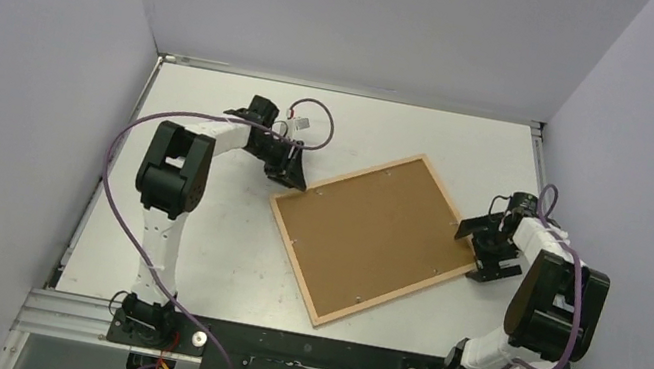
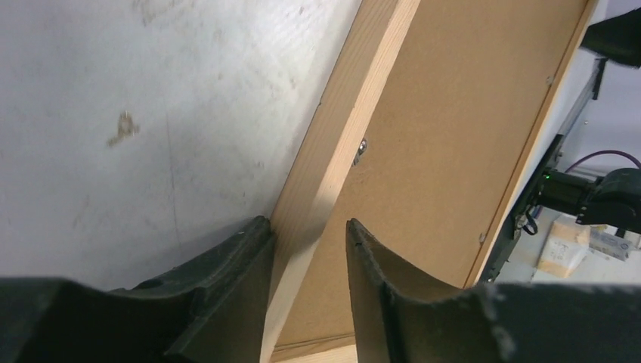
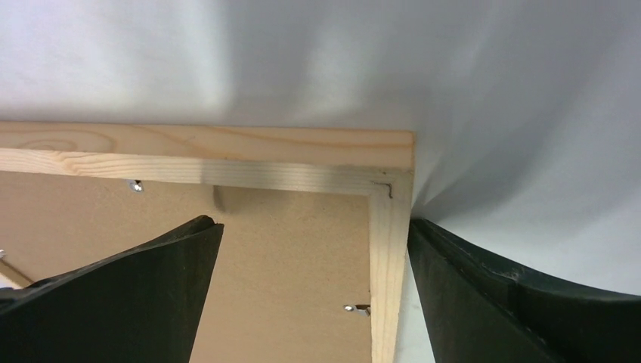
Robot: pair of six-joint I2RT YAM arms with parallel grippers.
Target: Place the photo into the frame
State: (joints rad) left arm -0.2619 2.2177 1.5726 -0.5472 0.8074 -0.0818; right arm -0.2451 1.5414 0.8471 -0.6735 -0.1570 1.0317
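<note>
The frame (image 1: 296,262), thin pale wood, lies back side up and skewed on the table, with a brown backing board (image 1: 374,239) inside it. The photo is not in view. My left gripper (image 1: 289,176) is at the frame's left corner. In the left wrist view it (image 2: 308,227) is open, and its fingers straddle the wood bar (image 2: 332,144). My right gripper (image 1: 480,250) is at the frame's right corner. In the right wrist view it (image 3: 314,227) is wide open, over the backing board (image 3: 287,257) and the side bar (image 3: 389,287).
The white table (image 1: 191,242) is closed in by grey walls on three sides. Small metal clips (image 3: 355,308) hold the backing board against the frame's bars. The right arm (image 2: 605,197) shows beyond the frame in the left wrist view.
</note>
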